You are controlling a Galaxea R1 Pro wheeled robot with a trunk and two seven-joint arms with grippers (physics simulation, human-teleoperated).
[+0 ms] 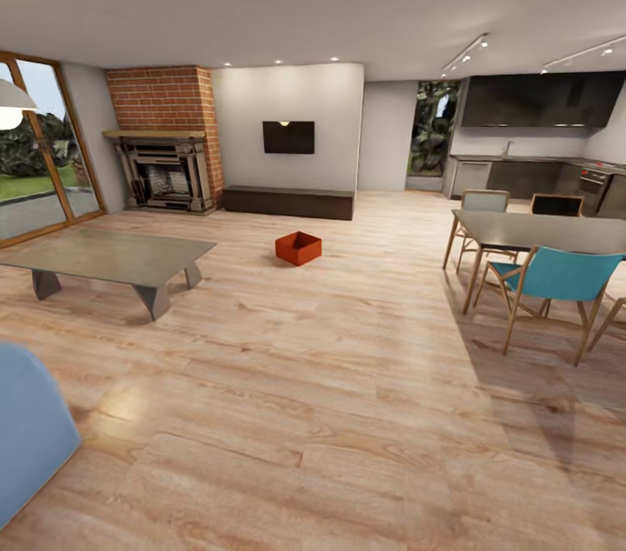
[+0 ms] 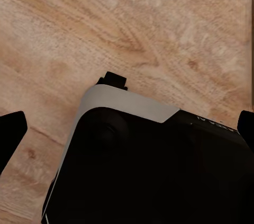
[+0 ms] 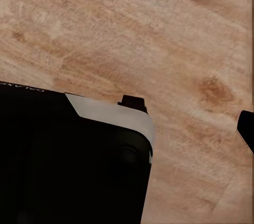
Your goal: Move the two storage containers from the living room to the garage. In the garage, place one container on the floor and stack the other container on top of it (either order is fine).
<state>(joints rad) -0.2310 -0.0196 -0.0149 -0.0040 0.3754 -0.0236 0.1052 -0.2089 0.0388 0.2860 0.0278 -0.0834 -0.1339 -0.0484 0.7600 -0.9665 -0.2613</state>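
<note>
One storage container (image 1: 298,248) sits on the light wood plank floor (image 1: 330,394) mid-room in the living room, well apart from the robot; red-orange plastic, rectangular, open-topped, plain slightly tapered walls, turned corner-on to the head camera; it lies between the grey low table (image 1: 113,257) and the dining table (image 1: 543,231), nearer the far wall; low table is a flat matte grey slab on angular splayed legs; brick fireplace (image 1: 165,138) at back left, red brick chimney, dark metal insert with a wooden mantel; long dark low cabinet (image 1: 289,202) along the white wall under a black wall screen (image 1: 288,136); glazed wood-framed door (image 1: 39,147) at far left; rounded blue sofa edge (image 1: 30,429) at lower left; dining table has a dark flat top on slim wooden legs, with a teal-shelled chair (image 1: 556,277) on wooden legs beside it; dark glossy kitchen units (image 1: 543,177) at back right; left wrist view: black glossy robot body with a pale grey curved band (image 2: 121,105) over grainy plank floor, dark left gripper fingertips (image 2: 11,134) at both picture edges, wide apart, nothing between them, so released; right wrist view: similar black housing with grey band (image 3: 114,115), one dark right gripper fingertip (image 3: 246,128) at the edge, cannot tell if released or clenched
</note>
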